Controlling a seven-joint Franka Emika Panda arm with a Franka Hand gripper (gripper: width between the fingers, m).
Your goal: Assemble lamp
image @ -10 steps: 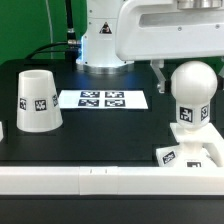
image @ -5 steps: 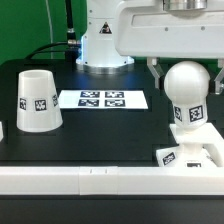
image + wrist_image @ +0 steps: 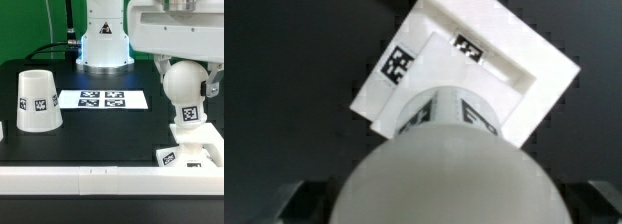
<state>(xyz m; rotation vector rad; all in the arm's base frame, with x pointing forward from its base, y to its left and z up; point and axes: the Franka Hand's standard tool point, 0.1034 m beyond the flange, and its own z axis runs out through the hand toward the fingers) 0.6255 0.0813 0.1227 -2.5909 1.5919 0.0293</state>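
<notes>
The white bulb (image 3: 186,82) stands with its stem in the flat square base (image 3: 192,154) at the exterior view's right and leans slightly. My gripper (image 3: 186,80) comes down from above, one finger on each side of the bulb's round head, shut on it. In the wrist view the bulb's head (image 3: 446,170) fills the space between my dark fingers, with the tagged base (image 3: 518,60) below it. The tapered shade (image 3: 37,100) stands mouth down, apart, at the exterior view's left.
The marker board (image 3: 103,99) lies flat at the middle back. The robot's pedestal (image 3: 105,45) stands behind it. A white rail (image 3: 90,180) runs along the table's front edge, and a small white piece sits at the far left edge.
My gripper has stayed at the same height over the bulb and its fingers are still closed on the head. The bulb's head has shifted a little to the exterior view's left and now leans.
</notes>
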